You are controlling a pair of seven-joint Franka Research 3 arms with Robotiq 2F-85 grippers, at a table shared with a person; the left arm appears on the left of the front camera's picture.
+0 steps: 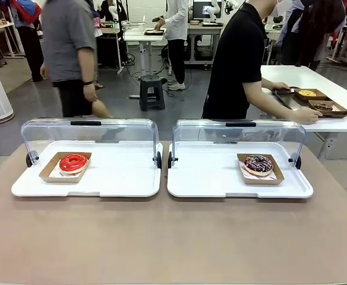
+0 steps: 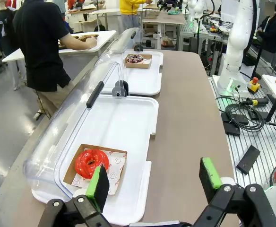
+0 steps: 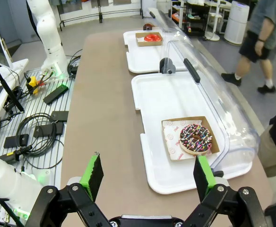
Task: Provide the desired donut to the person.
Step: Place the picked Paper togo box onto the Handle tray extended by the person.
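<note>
No word, brand or number can be read. The white paper liner (image 3: 173, 142) under the chocolate sprinkled donut (image 3: 195, 138) carries small round red printed marks, and so does the liner (image 2: 115, 165) beneath the red glazed donut (image 2: 91, 163), but these are too small to make out.

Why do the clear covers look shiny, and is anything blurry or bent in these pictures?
Front view: ceiling light glares on the clear plastic dome lid; the passer-by's swinging hand is motion-blurred. Left wrist view: wide-angle lens curves the brown table's edge. Right wrist view: sharp sprinkled chocolate donut.
</note>
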